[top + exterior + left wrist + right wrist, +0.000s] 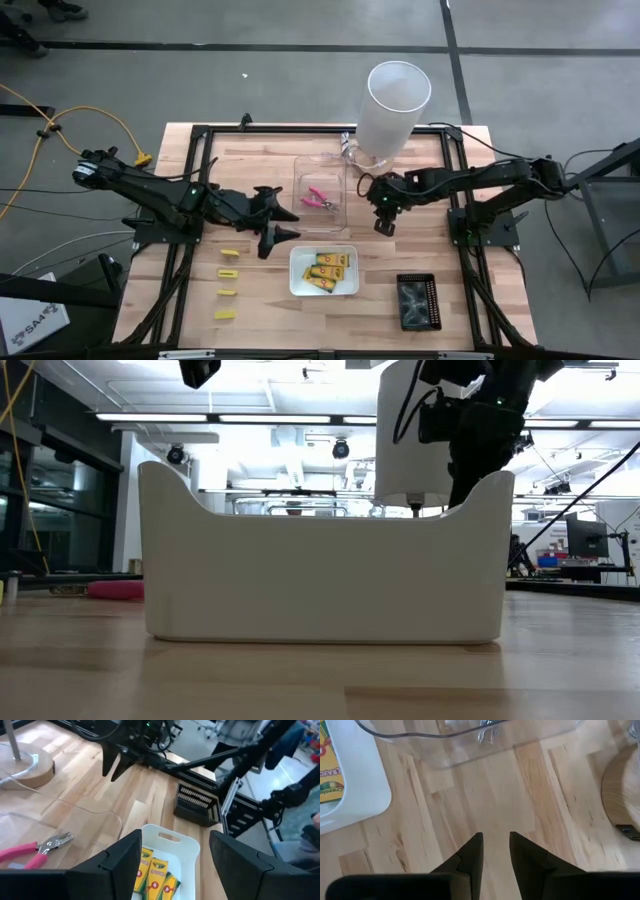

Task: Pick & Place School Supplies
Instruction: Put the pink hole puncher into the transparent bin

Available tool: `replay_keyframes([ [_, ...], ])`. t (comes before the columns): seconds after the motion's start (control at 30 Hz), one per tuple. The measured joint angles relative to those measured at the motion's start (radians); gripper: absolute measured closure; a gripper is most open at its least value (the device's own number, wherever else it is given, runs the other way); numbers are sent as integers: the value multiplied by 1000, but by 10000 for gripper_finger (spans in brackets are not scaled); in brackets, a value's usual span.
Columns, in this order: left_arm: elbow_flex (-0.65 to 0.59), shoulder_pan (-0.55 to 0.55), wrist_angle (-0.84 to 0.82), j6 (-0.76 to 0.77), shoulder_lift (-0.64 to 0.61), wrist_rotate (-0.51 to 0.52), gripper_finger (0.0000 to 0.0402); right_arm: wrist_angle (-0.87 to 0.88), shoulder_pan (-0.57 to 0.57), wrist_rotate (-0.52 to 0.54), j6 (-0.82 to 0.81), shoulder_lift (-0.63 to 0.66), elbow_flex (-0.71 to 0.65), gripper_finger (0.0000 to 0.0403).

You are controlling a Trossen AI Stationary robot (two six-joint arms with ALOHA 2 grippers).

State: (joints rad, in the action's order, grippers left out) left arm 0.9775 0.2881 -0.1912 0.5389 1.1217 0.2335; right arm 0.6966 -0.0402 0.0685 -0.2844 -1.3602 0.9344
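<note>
Yellow crayon packets [325, 270] lie in a white tray [296, 285] at the table's near middle; the left wrist view also shows these packets [152, 875]. A pink-handled tool [318, 200] lies in a clear tray [338, 165] behind it. Several small yellow blocks [229, 272] lie in a row on the wood at the near left. My left gripper [274, 215] hangs open above the table, left of both trays, with nothing between its fingers. My right gripper [495, 842] points down over bare wood right of the clear tray, open by a narrow gap with nothing in it.
A tall white cylinder [395, 105] on a round wooden base [625, 795] stands at the far middle, close behind my right gripper. A black tray [418, 300] sits at the near right. Black frame rails [190, 180] run along the table's sides.
</note>
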Motion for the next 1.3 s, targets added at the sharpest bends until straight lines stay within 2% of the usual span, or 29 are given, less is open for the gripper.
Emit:
replay_keyframes([
  [0.53,0,3,5,7,1,-7,175,2,0,2,0,0,0,316],
  [0.63,0,-7,-12,16,5,-51,175,2,0,1,0,0,0,316],
  [0.73,0,-42,-141,86,4,-129,175,3,0,0,0,0,0,316],
  [0.87,0,-92,-432,128,14,-98,175,3,0,0,0,0,0,316],
  [0.97,-1,-132,-589,81,16,-88,175,3,0,0,0,0,0,316],
  [1.17,0,-177,-681,-113,33,-72,175,3,0,0,-6,0,0,316],
  [1.3,0,-192,-689,-229,106,-40,175,3,1,-1,-8,0,0,316],
])
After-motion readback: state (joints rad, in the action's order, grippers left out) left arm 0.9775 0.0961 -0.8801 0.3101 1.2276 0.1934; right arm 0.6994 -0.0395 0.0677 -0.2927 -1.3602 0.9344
